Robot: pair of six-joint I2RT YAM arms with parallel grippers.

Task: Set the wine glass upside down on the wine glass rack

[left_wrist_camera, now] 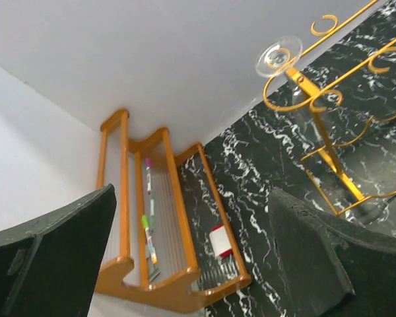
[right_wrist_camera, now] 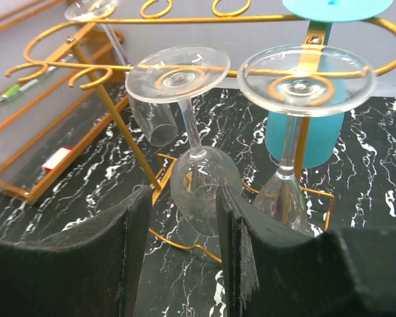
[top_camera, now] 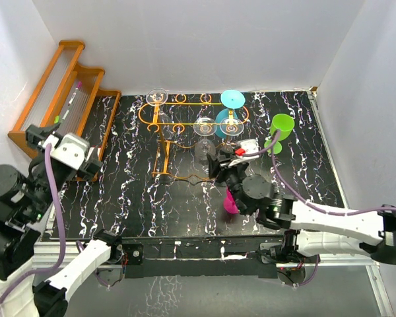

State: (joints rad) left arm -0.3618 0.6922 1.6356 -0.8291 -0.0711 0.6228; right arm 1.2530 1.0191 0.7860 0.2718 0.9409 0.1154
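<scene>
The orange wire wine glass rack [top_camera: 185, 122] stands at the middle back of the black marbled table; it also shows in the right wrist view [right_wrist_camera: 105, 99]. A clear wine glass [right_wrist_camera: 201, 188] hangs upside down and slightly tilted, its foot [right_wrist_camera: 178, 72] over the rails. My right gripper [right_wrist_camera: 185, 244] is open, its fingertips on either side of the bowl's near end; the left finger stands clear of the glass. In the top view the right gripper [top_camera: 219, 162] sits just in front of the rack. My left gripper [left_wrist_camera: 191, 264] is open and empty at the far left [top_camera: 89, 164].
More glasses hang on the rack: a clear one at the right [right_wrist_camera: 297, 92], a teal one [right_wrist_camera: 303, 132], a clear one at the back left [top_camera: 157, 97]. A green glass [top_camera: 282, 125] and a pink glass [top_camera: 230, 201] stand near the right arm. An orange wooden shelf [top_camera: 59, 99] holds markers.
</scene>
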